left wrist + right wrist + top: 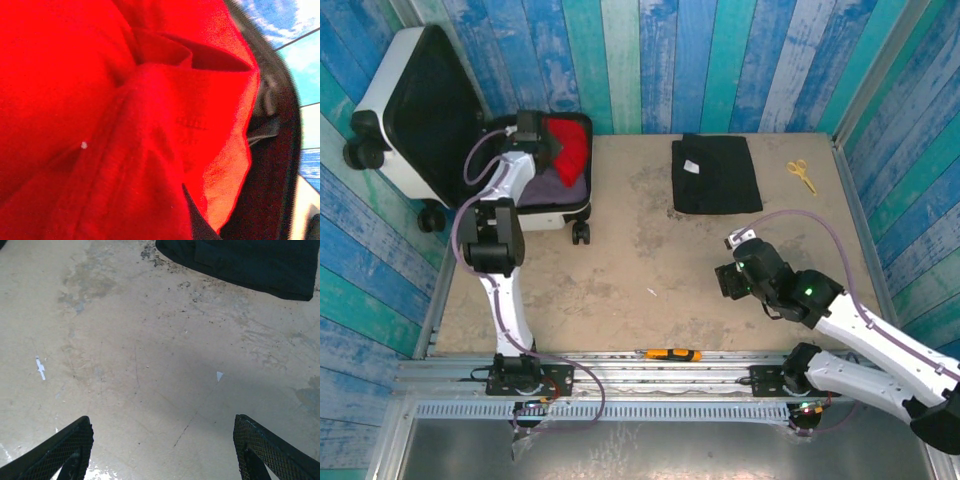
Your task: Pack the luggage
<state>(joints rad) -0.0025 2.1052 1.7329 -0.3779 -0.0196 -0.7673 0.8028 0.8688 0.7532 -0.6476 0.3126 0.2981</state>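
Near rail: an orange-and-black hand tool (668,354) lay at 6 o'clock on the metal rail, clear of both arms.
Right gripper: the right gripper (730,281) hung open and empty above the bare, stained beige surface (620,260); in the right wrist view its two mesh-faced fingers (70,450) stood wide apart with nothing between them.
Next item: a flat, folded black fabric garment (715,175) lay at 12 o'clock from the right gripper, well apart from it, with its long axis running 12 to 6. The right arm was much the nearer, and nothing stood between them.
Beside it: small yellow-handled scissors (802,175) lay at 3 o'clock from the black garment, near it but apart.
Left gripper: the left gripper (545,140) was stretched to 12 o'clock from its base and closed; I judged it pinched a bunched red cloth garment (125,125), which crowded its wrist view.
Key relation: the red garment hung directly over the open lower half of the luggage (550,213), a large white hard-shell suitcase with black lining at the surface's 10 o'clock corner.
Inside: a folded purple-grey garment (568,186) lay under the red one.
In the way: the raised lid (425,110) leaned out toward 10 o'clock, leaving the opening free.
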